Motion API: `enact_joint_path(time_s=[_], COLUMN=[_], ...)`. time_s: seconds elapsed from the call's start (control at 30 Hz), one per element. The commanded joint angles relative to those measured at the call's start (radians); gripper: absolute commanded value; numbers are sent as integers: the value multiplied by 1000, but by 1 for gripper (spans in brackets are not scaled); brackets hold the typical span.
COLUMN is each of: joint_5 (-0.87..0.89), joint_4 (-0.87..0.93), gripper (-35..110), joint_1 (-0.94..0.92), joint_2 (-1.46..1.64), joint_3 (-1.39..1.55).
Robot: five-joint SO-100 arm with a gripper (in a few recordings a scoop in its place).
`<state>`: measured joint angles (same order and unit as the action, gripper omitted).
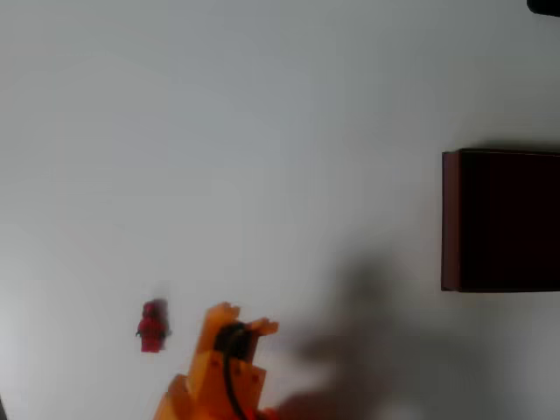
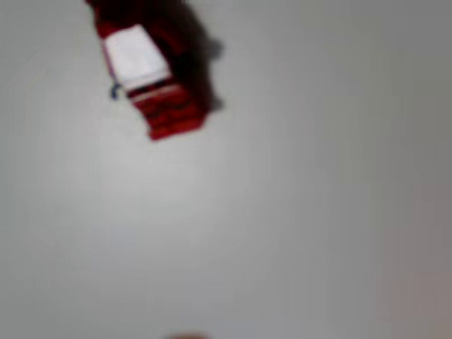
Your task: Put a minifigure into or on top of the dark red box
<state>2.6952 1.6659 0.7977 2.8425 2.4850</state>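
The minifigure [image 1: 152, 325], tiny and all red, lies on the white table at the lower left of the overhead view. In the blurred wrist view the minifigure [image 2: 152, 78] is at the top left, showing a pale patch on its body. My orange gripper [image 1: 248, 319] comes in from the bottom edge, just right of the figure and not touching it. Its two fingertips stand a little apart with nothing between them. The dark red box [image 1: 451, 219] sits far off at the right edge, its inside near black.
The white table [image 1: 262, 131] stretches bare between the figure and the box. The arm's shadow [image 1: 367, 332] falls on it to the right of the gripper. A dark object [image 1: 544, 5] pokes in at the top right corner.
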Motion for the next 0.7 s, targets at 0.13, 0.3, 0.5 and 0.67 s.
enact_joint_path(time_s=[0.13,0.3,0.5,0.67], joint_5=[89,89,-58,-164], joint_4=[-95,-144,-158,-172], gripper=[23,23,22,22], joint_1=[52,100,109,120], joint_2=[-69,-153,-262,-311], joint_3=[9,14,-12,-14])
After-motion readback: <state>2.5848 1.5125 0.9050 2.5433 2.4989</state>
